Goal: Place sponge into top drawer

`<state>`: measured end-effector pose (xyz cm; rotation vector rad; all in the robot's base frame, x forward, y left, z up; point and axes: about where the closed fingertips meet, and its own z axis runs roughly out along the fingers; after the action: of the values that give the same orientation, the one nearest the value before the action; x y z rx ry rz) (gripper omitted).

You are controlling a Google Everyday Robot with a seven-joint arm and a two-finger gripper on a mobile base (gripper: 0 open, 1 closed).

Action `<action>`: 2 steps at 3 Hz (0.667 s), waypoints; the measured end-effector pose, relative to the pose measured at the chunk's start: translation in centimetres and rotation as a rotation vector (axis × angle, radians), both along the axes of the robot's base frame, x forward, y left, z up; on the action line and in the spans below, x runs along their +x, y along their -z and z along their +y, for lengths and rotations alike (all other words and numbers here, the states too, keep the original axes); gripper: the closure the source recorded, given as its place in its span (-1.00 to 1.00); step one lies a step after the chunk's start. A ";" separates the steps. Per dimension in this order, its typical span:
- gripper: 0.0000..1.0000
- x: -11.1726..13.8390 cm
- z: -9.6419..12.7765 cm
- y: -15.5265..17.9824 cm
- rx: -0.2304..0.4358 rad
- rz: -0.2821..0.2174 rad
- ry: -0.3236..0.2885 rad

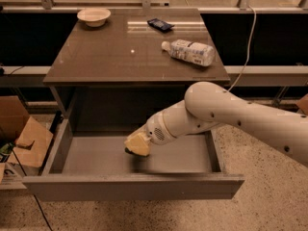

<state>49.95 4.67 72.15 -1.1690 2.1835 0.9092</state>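
The gripper (135, 147), releasing the sponge (139, 142), is hanging in the top drawer (130, 186) below the counter's (110, 57) front edge. Bare drawer floor is lying free on either side.

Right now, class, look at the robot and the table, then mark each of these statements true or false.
1. The end effector is releasing the sponge over the inside of the open top drawer. True.
2. The plastic bottle stands upright. False: it lies on its side on the table.
3. A bowl sits near the table's far left corner. True.
4. The drawer already holds a second sponge. False: only the sponge being released is over it.
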 end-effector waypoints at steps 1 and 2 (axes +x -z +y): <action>-0.31 0.5 1.2 3.0 -0.005 0.052 0.003; -0.76 0.5 1.5 3.2 -0.005 0.057 -0.001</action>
<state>50.42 6.17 68.96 -1.1594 2.2315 0.9484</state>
